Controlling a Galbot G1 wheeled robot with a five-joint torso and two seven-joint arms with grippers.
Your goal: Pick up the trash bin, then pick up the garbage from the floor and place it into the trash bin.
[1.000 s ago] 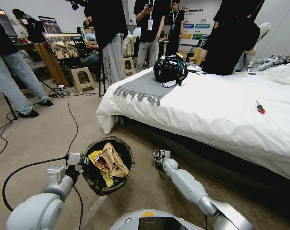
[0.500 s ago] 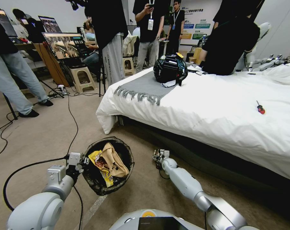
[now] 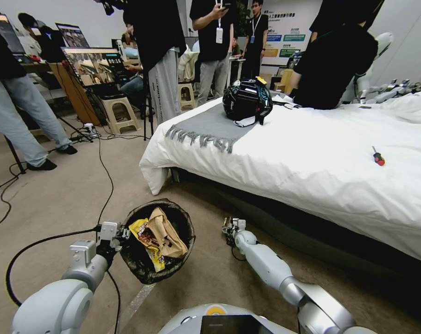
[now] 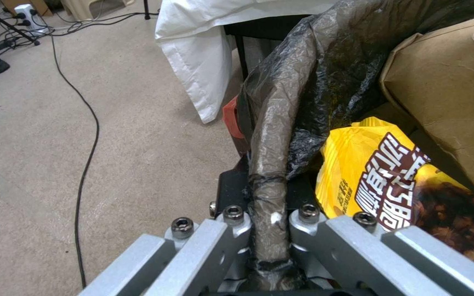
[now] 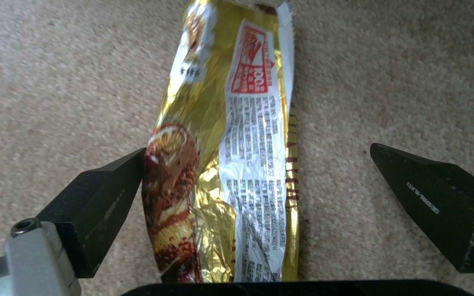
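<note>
My left gripper (image 4: pixel 270 230) clamps the bin (image 3: pixel 157 241) rim — my right gripper (image 5: pixel 259 193), jaws spread, straddles a gold wrapper (image 5: pixel 226 164) on the carpet.

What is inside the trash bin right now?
The trash bin, held at its rim by the left gripper, holds a yellow snack wrapper and brown paper scrap. Anything beneath them is covered.

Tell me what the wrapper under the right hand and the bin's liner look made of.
The wrapper looks like metallised foil film: gold, glossy, with sharp creases. The open right hand straddles it on the carpet. The liner looks like thin black plastic film, finely crinkled and faintly shiny, pinched at the rim by the left hand.
</note>
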